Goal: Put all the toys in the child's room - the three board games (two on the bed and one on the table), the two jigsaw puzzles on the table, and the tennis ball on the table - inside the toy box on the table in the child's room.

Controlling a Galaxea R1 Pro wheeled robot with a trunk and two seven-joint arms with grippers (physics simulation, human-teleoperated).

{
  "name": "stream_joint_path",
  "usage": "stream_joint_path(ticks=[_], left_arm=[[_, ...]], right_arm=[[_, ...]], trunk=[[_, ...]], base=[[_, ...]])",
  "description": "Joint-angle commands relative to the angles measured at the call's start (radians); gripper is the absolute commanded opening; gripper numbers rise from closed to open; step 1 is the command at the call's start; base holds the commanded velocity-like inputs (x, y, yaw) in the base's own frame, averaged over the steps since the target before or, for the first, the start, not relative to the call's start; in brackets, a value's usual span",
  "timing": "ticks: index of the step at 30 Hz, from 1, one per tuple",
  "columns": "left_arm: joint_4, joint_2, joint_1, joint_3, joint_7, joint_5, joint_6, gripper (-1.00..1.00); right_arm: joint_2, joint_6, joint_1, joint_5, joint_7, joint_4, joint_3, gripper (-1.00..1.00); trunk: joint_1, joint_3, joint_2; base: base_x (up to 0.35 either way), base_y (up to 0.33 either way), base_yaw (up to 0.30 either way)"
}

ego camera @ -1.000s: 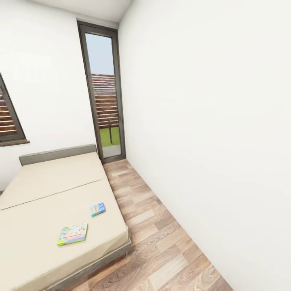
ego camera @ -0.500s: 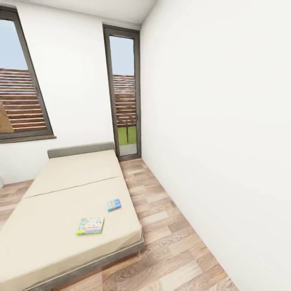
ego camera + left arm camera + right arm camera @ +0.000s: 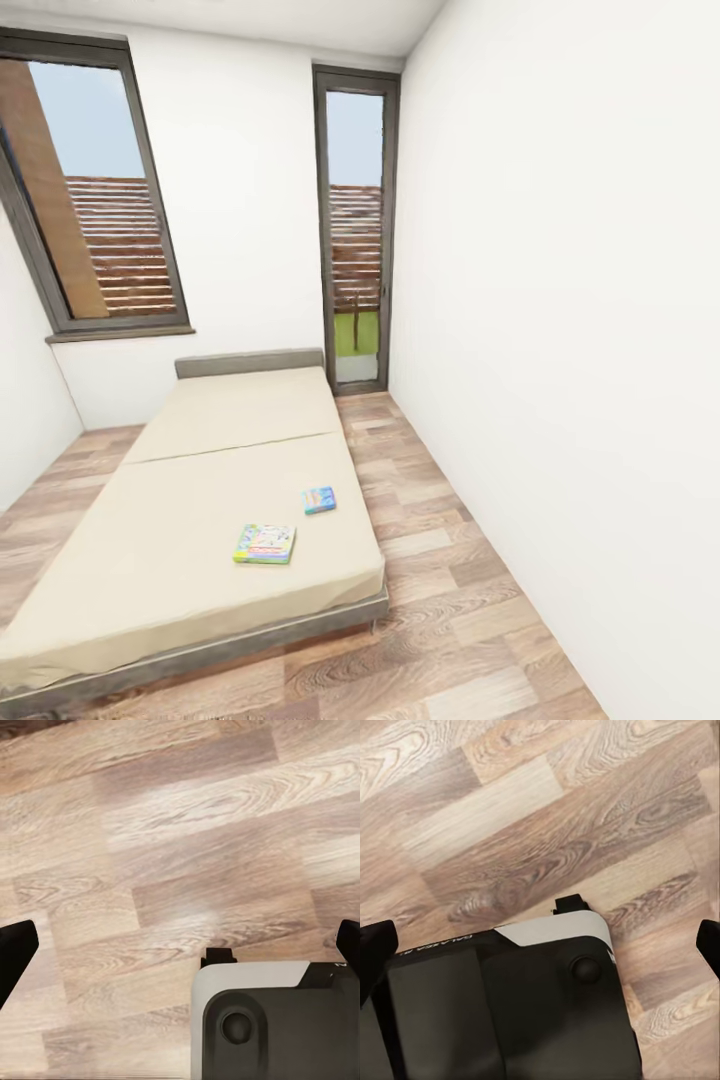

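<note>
Two board games lie on the bed (image 3: 190,480), a long low one with a beige mattress and a grey headboard. The larger game (image 3: 265,543) is a flat green-edged box near the foot end. A smaller blue game (image 3: 318,499) lies just beyond it, close to the mattress's right edge. My left gripper (image 3: 181,949) is open, its black fingertips (image 3: 15,952) far apart over the wood floor. My right gripper (image 3: 541,949) is also open above the floor, with nothing between its fingers. The table and the toy box are out of view.
A white wall (image 3: 580,350) runs along the right, with a strip of plank floor (image 3: 440,560) between it and the bed. A tall glass door (image 3: 357,230) and a wide window (image 3: 100,200) are in the far wall. My own base (image 3: 277,1020) sits under both wrists.
The head camera has swung left, so the whole picture shifted right and the wide window came fully into view. The two games lie in the same places on the bed.
</note>
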Motion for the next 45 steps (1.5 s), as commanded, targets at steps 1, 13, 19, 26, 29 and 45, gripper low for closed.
stream_joint_path(ticks=[1,13,19,26,29,45], left_arm=[[0.002,0.000,-0.001,0.000,0.001,0.000,-0.004,1.00],[0.007,-0.001,-0.001,0.000,0.001,-0.001,-0.005,1.00],[0.006,-0.005,-0.001,0.000,0.001,-0.001,-0.004,1.00],[0.007,-0.006,-0.001,0.000,0.001,-0.002,-0.004,1.00],[0.007,-0.006,-0.001,0.000,0.001,-0.001,-0.004,1.00],[0.007,-0.006,-0.001,0.000,0.001,0.000,-0.004,1.00]], right_arm=[[0.001,0.005,0.001,-0.004,-0.008,-0.003,-0.003,1.00],[0.003,0.005,0.001,-0.004,-0.025,-0.003,-0.003,1.00],[0.003,0.005,0.001,-0.004,-0.025,-0.003,-0.003,1.00],[0.004,0.005,0.001,-0.004,-0.025,-0.003,-0.003,1.00],[0.004,0.004,0.001,-0.004,-0.025,-0.003,-0.003,1.00],[0.001,0.001,0.004,-0.004,-0.025,-0.003,-0.005,1.00]], trunk=[[0.000,-0.001,-0.001],[0.000,-0.014,-0.001],[0.000,-0.022,-0.001],[0.000,-0.031,-0.001],[0.000,-0.036,-0.001],[0.000,-0.057,-0.001]], base=[[0.000,0.000,0.282],[0.000,0.000,0.222],[0.000,0.000,0.177],[0.000,0.000,0.175],[0.000,0.000,0.174],[0.000,0.000,0.137]])
